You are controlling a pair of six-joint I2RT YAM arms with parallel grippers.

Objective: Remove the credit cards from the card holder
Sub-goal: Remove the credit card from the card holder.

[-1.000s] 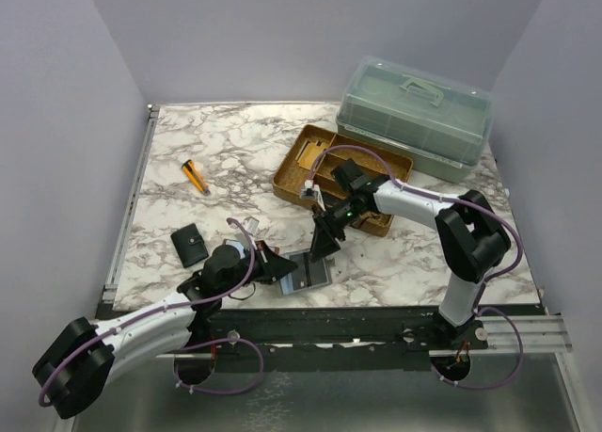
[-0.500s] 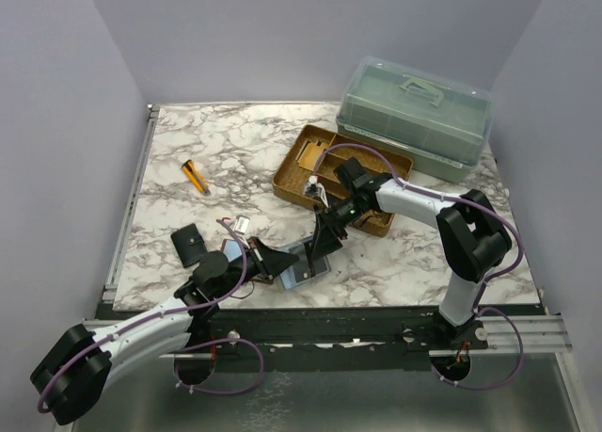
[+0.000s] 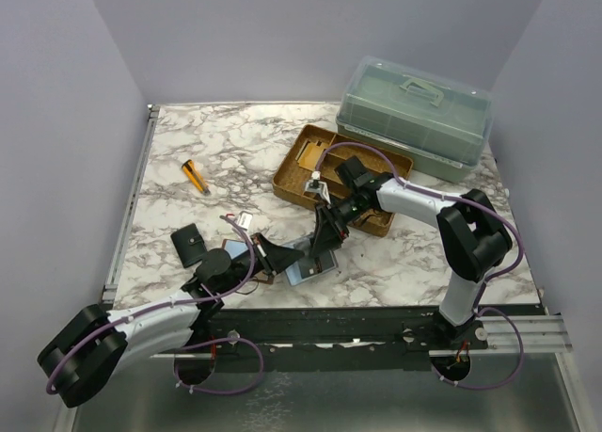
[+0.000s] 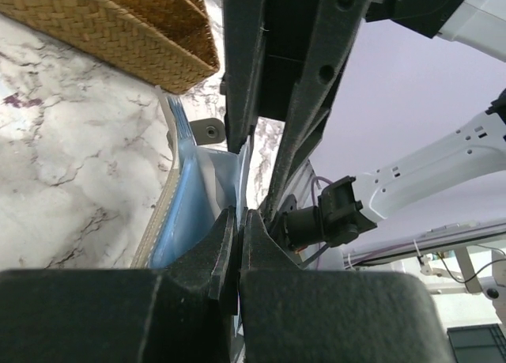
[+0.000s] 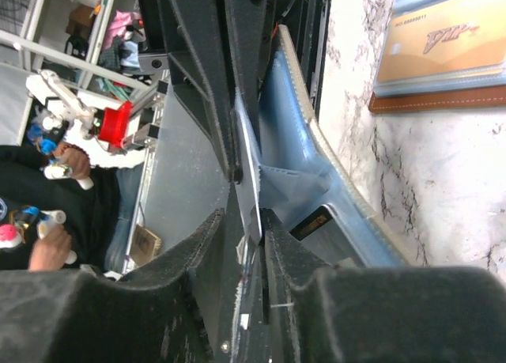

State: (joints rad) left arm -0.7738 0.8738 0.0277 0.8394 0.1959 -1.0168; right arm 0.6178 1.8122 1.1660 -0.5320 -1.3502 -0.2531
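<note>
At six o'clock on the marbled desk (image 3: 188, 140), my left end effector (image 4: 239, 244) is pressed together on the edge of the open pale grey card holder (image 3: 306, 270). Just beyond, toward twelve o'clock, my right end effector (image 5: 245, 221) is closing on a thin grey card (image 5: 251, 181) standing in its blue pocket (image 5: 292, 141).

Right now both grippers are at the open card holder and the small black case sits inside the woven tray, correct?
No: the top external view shows the small black case on the marble tabletop, outside the woven tray. The left gripper and right gripper are at the open card holder.
</note>
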